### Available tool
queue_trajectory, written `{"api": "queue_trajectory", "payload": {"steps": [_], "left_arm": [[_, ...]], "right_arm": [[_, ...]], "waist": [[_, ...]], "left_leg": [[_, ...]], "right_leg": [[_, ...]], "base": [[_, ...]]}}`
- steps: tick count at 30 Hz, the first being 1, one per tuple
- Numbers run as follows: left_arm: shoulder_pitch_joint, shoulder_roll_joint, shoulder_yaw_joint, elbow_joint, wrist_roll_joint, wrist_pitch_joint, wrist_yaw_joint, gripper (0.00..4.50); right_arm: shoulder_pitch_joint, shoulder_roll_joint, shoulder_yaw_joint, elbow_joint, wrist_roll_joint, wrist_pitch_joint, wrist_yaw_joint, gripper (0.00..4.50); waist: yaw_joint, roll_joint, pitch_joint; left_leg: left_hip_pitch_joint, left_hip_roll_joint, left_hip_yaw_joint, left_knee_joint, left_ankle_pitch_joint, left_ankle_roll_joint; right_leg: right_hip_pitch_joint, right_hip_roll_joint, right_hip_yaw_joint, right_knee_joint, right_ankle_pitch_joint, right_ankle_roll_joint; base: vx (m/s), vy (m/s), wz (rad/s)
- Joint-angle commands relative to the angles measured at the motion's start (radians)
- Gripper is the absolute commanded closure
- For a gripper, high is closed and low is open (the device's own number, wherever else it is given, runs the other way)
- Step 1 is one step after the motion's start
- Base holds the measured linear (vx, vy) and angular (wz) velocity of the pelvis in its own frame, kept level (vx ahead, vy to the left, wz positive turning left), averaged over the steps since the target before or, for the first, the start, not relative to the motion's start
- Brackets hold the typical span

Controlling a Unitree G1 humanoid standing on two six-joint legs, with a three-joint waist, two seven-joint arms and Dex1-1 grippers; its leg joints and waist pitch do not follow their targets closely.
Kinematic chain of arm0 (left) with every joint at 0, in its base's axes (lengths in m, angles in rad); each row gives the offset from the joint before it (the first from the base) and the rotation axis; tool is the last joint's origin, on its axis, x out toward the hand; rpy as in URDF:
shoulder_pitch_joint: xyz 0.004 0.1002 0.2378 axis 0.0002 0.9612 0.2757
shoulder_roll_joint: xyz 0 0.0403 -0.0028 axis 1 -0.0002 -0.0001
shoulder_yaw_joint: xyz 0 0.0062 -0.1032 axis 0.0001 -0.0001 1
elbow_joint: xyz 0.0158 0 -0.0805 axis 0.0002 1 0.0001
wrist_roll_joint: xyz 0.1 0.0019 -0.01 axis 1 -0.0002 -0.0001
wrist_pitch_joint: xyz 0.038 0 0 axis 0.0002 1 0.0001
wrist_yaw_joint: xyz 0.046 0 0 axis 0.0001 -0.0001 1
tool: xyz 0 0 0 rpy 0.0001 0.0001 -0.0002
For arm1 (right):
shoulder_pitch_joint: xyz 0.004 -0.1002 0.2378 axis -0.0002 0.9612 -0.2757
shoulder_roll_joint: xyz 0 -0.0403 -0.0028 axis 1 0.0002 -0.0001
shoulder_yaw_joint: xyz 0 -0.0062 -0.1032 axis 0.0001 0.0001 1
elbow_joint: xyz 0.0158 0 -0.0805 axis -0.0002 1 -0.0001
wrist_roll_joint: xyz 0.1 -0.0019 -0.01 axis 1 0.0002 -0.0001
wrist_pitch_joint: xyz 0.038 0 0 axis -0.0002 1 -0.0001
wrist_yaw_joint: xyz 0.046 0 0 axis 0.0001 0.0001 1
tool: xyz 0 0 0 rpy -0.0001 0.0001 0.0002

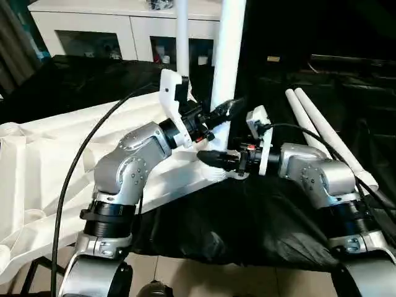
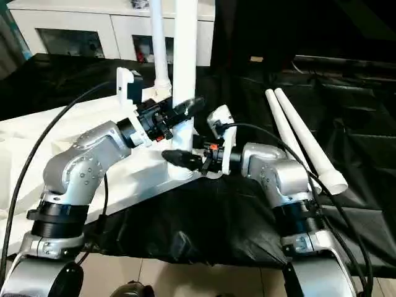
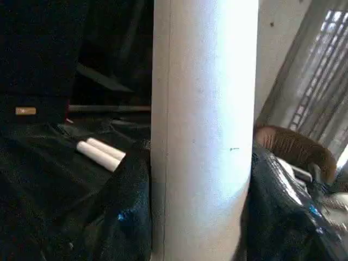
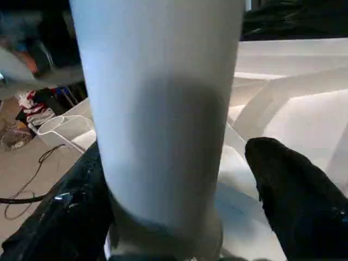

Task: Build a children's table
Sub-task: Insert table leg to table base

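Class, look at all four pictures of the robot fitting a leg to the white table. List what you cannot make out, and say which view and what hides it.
- Upright leg: its upper end is cut off by the head views' top edge.
- Tabletop: its far-left part runs past the edge; the left gripper and right gripper cover parts of the leg's shaft.
- Two spare legs: small in the left wrist view.

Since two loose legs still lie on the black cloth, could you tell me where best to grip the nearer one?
Grip the nearer loose leg mid-length, from above, pincer fingers across its round shaft. It lies flat beside its twin, so the outer side is freer; the right pincer is nearest.
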Motion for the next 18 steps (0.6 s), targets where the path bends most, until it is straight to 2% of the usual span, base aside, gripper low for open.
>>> {"api": "queue_trajectory", "payload": {"steps": [1, 9, 13, 18], "left_arm": [[0.003, 0.005, -0.018, -0.034, -0.017, 0.012, -0.024, 2.62], [0.002, 0.008, -0.038, -0.036, -0.014, 0.013, -0.038, 2.62], [-0.005, 0.011, -0.045, -0.03, -0.017, 0.018, -0.054, 2.62], [-0.006, 0.015, -0.054, -0.03, -0.019, 0.021, -0.062, 2.62]], "right_arm": [[-0.016, -0.016, 0.004, 0.01, -0.01, 0.0, 0.008, 1.03], [-0.016, -0.025, 0.016, 0.004, -0.001, 0.007, 0.047, 1.54], [-0.014, -0.026, 0.024, 0.003, -0.003, 0.006, 0.055, 2.05], [-0.01, -0.027, 0.027, 0.0, 0.0, 0.01, 0.069, 2.41]], "waist": [[0.003, -0.015, -0.074], [0.003, -0.016, -0.076], [0.003, -0.015, -0.076], [0.002, -0.015, -0.074]], "left_leg": [[0.026, 0.056, -0.027, -0.064, -0.148, 0.026], [0.025, 0.055, -0.027, -0.063, -0.145, 0.023], [0.025, 0.055, -0.027, -0.061, -0.143, 0.026], [0.026, 0.056, -0.028, -0.063, -0.175, 0.013]], "right_leg": [[0.048, -0.063, 0.043, -0.059, -0.181, -0.203], [0.05, -0.062, 0.043, -0.055, -0.159, -0.205], [0.05, -0.062, 0.043, -0.055, -0.159, -0.207], [0.048, -0.062, 0.043, -0.059, -0.206, -0.199]], "base": [[0.0, 0.0, 0.0], [0.0, 0.0, 0.0], [0.0, 0.0, 0.0], [0.0, 0.0, 0.0]]}}
